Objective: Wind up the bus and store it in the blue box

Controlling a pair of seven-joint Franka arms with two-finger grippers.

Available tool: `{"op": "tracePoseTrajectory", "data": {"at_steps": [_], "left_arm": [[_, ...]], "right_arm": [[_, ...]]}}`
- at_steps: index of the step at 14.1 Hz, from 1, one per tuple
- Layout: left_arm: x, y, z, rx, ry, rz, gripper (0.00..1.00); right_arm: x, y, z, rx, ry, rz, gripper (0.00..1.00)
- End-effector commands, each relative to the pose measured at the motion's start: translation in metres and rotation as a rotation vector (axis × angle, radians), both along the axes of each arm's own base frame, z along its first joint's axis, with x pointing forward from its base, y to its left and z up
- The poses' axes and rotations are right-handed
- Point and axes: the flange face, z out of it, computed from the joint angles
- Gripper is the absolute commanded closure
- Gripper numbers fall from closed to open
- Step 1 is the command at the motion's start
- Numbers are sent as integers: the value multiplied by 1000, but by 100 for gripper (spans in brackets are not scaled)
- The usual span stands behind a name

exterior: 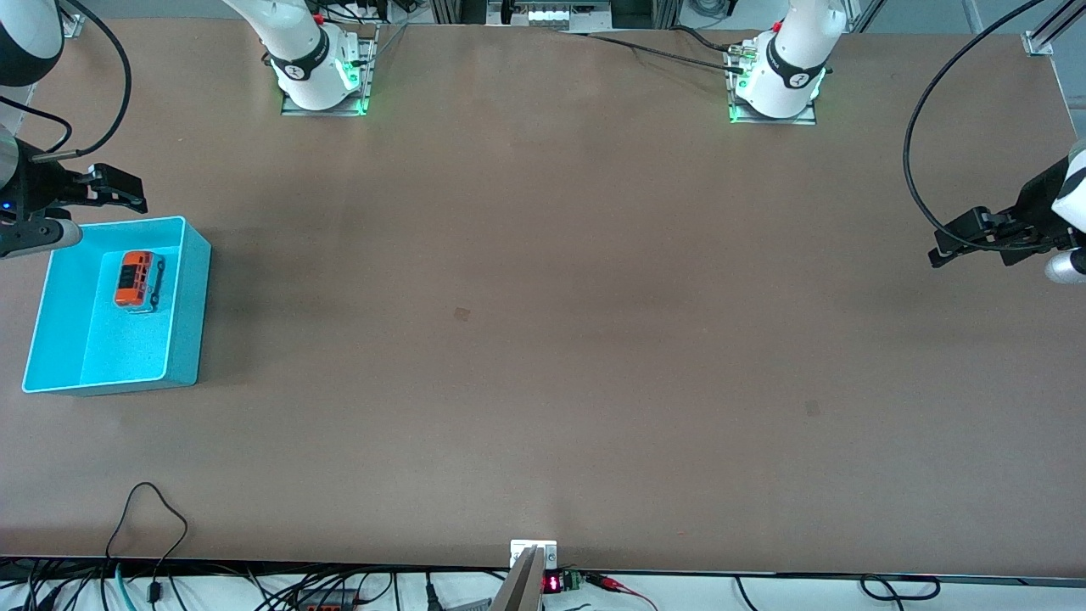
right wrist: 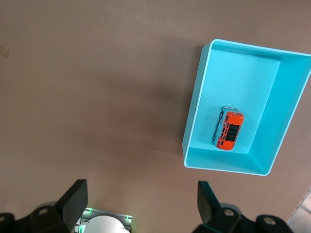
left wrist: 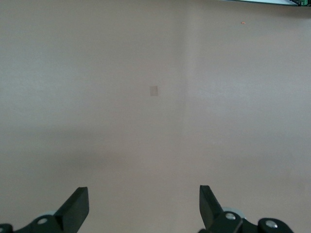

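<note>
Bus (exterior: 139, 280) sits inside the blue box (exterior: 188, 288), both my grippers up and released.

Largest first: I see the table (exterior: 543, 339), then the box at the right arm's end, the bus upright on its floor. My right gripper (exterior: 119, 191) hangs beside the box's rim, fingers (right wrist: 75, 198) spread; my left gripper (exterior: 954, 242) waits over bare table, fingers (left wrist: 77, 206) apart.

Both arms run off the front view's edges around 9 and 3 o'clock; each wrist view crops its own gripper.
</note>
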Motion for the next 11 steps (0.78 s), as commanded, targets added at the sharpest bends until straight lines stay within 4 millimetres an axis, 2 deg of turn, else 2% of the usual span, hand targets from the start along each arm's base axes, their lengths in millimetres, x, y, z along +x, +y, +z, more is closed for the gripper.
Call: {"op": "tracePoseTrajectory", "data": {"at_steps": [1, 4, 6, 11], "left_arm": [[-4, -1, 2, 13, -9, -25, 0], [-8, -2, 1, 10, 12, -28, 0], [-7, -2, 1, 12, 11, -30, 0], [-7, -2, 1, 12, 11, -30, 0]], "right_arm": [[-7, 4, 3, -4, -6, -19, 0], [-7, 20, 3, 26, -12, -1, 0], [-8, 21, 4, 17, -18, -65, 0], [-8, 20, 4, 16, -18, -73, 0]]}}
